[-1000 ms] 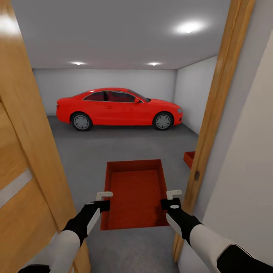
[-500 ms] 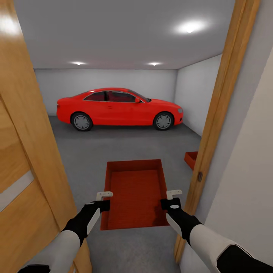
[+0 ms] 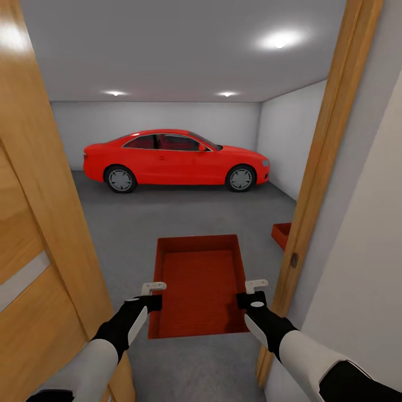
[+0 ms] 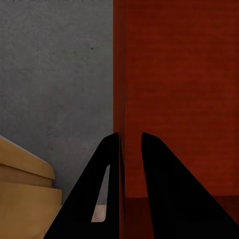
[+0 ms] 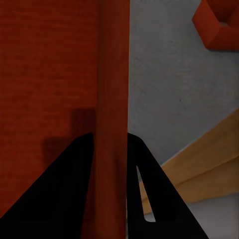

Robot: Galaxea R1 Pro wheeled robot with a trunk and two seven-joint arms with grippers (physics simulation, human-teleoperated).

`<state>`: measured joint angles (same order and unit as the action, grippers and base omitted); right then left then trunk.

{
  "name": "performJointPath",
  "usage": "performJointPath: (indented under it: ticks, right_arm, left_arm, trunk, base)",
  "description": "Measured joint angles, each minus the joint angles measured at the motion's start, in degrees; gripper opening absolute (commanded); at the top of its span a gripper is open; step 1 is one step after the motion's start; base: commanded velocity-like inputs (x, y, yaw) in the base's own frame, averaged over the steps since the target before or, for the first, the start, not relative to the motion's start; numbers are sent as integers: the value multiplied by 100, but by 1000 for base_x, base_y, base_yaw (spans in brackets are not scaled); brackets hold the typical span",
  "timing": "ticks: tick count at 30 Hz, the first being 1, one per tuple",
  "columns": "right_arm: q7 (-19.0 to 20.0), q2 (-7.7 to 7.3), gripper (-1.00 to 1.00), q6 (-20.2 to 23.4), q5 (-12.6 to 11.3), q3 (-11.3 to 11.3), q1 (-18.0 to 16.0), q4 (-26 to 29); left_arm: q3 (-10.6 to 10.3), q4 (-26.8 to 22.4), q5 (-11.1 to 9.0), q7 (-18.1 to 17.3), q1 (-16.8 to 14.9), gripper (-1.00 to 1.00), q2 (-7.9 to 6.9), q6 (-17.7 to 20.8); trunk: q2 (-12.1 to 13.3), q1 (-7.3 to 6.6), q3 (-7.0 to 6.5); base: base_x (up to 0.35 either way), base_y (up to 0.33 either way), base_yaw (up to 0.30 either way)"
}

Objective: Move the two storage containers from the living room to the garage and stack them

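I hold 1 orange-red rectangular topless plastic bin (image 3: 201,285), empty, in the wooden doorway (image 3: 321,167): left gripper (image 4: 130,149) and right gripper (image 5: 110,149) each pinch a side wall. A 2nd identical bin (image 3: 282,234) sits on the grey concrete garage floor (image 3: 184,215), partly hidden.

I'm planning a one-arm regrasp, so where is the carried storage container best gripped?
On a long side wall, from above. The carried storage container is topless with thin, low, straight walls, so a finger fits either side of one. The left gripper and right gripper already straddle opposite walls this way.
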<state>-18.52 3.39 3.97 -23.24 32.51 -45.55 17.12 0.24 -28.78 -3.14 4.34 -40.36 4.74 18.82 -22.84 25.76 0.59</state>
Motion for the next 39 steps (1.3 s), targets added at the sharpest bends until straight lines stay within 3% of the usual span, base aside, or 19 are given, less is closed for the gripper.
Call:
performJointPath:
  ticks: [33, 39]
  right_arm:
    - [-5, -5, -100, 0, -13, 8, -1, -4]
    - [-9, -6, -100, 1, -46, 31, 0, -11]
  left_arm:
    - [-59, -5, -62, 58, 0, -100, 4, 4]
    - [-58, 13, -63, 57, -1, -100, 5, 3]
  trunk:
    - [0, 0, 0]
    - [-1, -3, 0]
  base:
    - [0, 0, 0]
    - [188, 0, 0]
